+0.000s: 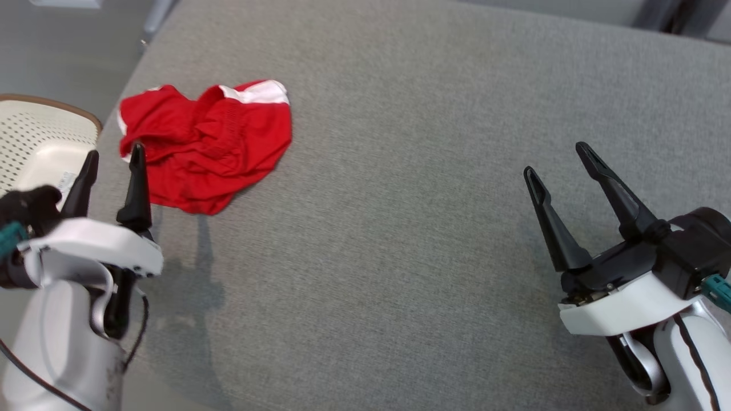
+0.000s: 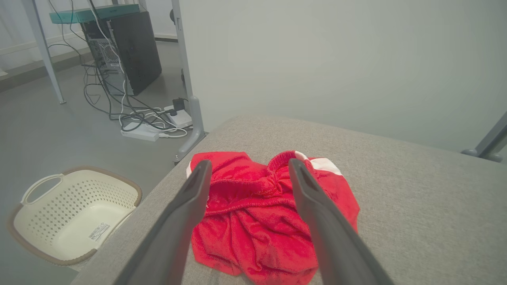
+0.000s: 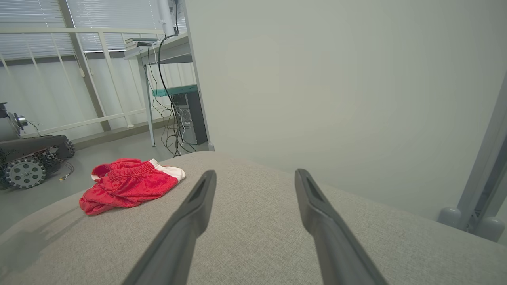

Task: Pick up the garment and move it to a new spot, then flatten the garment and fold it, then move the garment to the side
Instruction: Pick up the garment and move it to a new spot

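One red garment (image 1: 205, 145), one grey bench (image 1: 428, 228), one pale basket (image 1: 34, 131), one black computer tower (image 2: 126, 51), one wheeled vehicle (image 3: 27, 158), and two claws: left claw (image 1: 114, 151), right claw (image 1: 555, 158).

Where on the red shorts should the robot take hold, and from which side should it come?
Grip the bunched elastic waistband, the raised ridge across the red shorts; their thin edges lie flat on the grey surface. Probably come from above with the open left gripper, which is nearest.
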### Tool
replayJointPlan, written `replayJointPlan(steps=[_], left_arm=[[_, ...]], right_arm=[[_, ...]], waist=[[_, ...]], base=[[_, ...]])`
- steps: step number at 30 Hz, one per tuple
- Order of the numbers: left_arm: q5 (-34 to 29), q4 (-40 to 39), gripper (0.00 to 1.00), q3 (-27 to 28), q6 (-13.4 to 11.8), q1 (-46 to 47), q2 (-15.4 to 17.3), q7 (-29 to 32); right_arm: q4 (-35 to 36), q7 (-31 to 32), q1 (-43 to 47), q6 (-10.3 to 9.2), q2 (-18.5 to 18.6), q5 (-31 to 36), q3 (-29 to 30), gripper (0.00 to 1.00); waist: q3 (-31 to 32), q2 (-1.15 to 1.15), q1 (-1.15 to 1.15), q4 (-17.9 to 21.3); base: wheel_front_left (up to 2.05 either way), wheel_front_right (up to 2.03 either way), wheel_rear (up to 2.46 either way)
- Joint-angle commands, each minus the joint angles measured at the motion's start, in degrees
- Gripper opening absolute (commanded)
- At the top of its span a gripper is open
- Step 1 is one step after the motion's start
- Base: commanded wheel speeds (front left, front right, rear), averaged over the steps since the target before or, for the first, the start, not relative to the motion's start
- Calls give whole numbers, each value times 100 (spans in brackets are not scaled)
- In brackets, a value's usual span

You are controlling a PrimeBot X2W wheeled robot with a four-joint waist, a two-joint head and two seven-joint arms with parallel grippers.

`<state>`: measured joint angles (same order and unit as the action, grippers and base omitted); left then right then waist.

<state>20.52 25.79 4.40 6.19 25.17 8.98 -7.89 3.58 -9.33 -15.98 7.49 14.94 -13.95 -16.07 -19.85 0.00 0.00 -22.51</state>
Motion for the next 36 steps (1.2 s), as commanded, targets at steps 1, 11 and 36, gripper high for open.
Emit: replayJointPlan(steps=[1,11,36], left_arm=[[48,153,100,-39,44,259,148,151],[378,1672,100,-1124,102,2009,935,2087],[850,2509,0,-1513,125,2348,998,1818]], right_arm=[[132,69,-68,0,78,35,18,100],[837,278,-124,0,382,-30,-22,100],[523,42,-80,0,241,-104,-61,100]], waist=[[-386,0,0,269],[-1179,0,0,579],[-799,0,0,617]], base=[[0,0,0],[0,0,0],[0,0,0]])
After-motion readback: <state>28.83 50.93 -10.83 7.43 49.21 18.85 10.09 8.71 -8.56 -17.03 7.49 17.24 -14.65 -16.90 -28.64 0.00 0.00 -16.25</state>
